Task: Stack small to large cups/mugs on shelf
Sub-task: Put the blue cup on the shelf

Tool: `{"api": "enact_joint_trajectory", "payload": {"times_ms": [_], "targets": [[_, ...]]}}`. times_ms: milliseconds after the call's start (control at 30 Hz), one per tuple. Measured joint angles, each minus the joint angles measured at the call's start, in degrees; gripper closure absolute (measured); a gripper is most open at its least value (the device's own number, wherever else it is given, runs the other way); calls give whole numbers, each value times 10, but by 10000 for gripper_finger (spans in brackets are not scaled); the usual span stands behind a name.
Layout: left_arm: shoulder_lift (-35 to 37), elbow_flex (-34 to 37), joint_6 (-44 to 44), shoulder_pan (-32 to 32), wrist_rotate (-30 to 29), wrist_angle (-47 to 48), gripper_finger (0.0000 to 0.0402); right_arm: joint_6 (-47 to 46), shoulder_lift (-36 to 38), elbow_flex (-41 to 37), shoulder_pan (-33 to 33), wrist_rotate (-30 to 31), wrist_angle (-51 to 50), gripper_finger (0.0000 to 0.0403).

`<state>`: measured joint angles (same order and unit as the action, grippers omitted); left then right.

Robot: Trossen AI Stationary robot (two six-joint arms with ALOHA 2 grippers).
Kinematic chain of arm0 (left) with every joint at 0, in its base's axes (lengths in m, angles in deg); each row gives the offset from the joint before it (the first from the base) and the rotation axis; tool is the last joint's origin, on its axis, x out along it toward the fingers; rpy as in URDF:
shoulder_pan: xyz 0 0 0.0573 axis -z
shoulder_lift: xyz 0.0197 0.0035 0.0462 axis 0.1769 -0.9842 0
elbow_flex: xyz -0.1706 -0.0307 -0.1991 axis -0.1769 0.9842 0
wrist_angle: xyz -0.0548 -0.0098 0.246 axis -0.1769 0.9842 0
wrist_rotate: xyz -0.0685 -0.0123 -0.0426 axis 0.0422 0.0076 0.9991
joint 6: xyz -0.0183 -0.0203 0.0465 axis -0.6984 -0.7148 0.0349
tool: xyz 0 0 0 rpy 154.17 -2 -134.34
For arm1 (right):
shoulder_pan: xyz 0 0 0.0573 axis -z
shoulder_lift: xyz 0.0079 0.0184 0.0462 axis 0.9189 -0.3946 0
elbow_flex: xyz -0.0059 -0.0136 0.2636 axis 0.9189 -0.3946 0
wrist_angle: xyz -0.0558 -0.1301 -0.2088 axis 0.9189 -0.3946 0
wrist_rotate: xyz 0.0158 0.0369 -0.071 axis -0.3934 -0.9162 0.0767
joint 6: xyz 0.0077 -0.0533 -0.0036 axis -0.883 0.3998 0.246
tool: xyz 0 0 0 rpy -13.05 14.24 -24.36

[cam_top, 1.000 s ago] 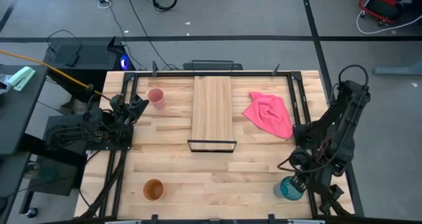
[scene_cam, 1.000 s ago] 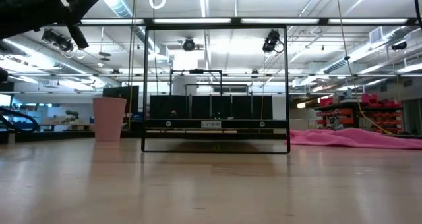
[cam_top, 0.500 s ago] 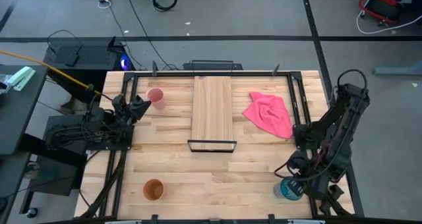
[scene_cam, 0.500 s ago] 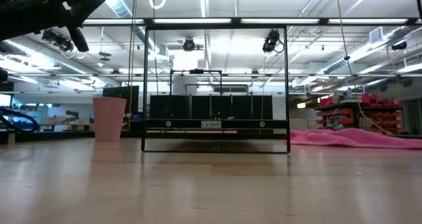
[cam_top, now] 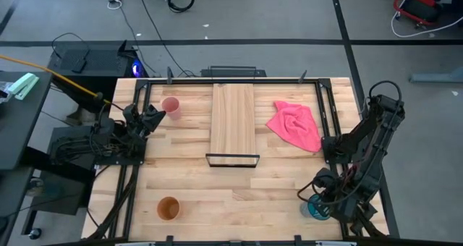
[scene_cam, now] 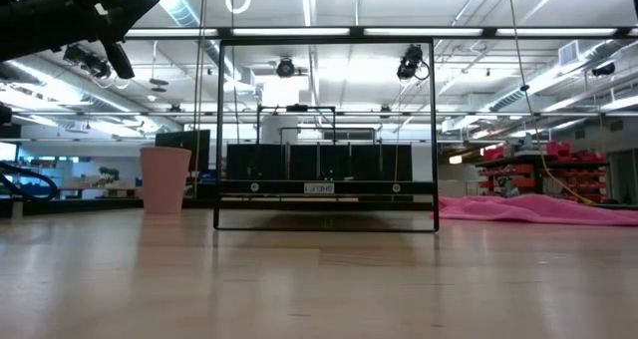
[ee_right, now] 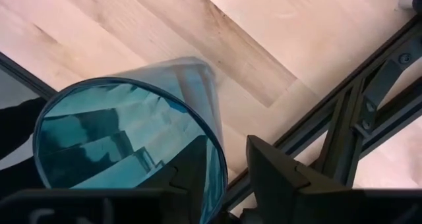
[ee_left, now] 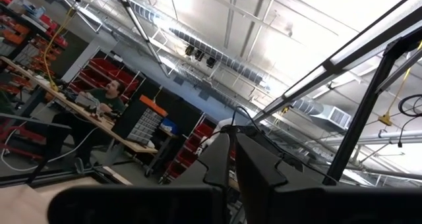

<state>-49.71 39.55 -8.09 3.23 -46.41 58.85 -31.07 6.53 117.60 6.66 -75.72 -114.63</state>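
Observation:
The translucent teal cup [cam_top: 312,210] stands on its base near the table's near right corner. My right gripper [ee_right: 227,178] is open and comes down over the teal cup [ee_right: 125,138]. One finger [ee_right: 191,174] stands inside the rim and the other [ee_right: 277,174] outside the wall, with bare wood showing between that finger and the wall. The orange cup [cam_top: 168,208] stands near the near left corner. The pink cup [cam_top: 171,105] stands left of the shelf plank [cam_top: 233,116], whose black frame [cam_top: 233,160] is at the near end. My left gripper [cam_top: 154,117], shut, hovers beside the pink cup.
A crumpled pink cloth [cam_top: 295,125] lies right of the shelf. Black metal rails [cam_top: 327,116] run along the table's left and right sides. Bare wood lies between the shelf's frame and the table's near edge. A person [ee_left: 105,95] sits at a bench in the room beyond.
My right gripper has moved down and toward the table's near edge, over the teal cup, and covers more of it from above. The cup has stayed in place.

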Motion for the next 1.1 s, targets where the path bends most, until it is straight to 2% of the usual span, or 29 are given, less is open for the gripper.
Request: {"api": "enact_joint_trajectory", "payload": {"times_ms": [400,733,900,1100], "targets": [[0,0,0,0,0,0,372,-4,1,0,11,1,-14,393],[0,0,1,0,0,0,379,31,15,-1,46,-1,-25,396],[0,0,1,0,0,0,379,66,53,-1,81,1,-29,398],[0,0,0,0,0,0,385,98,117,1,130,34,-53,398]]}}
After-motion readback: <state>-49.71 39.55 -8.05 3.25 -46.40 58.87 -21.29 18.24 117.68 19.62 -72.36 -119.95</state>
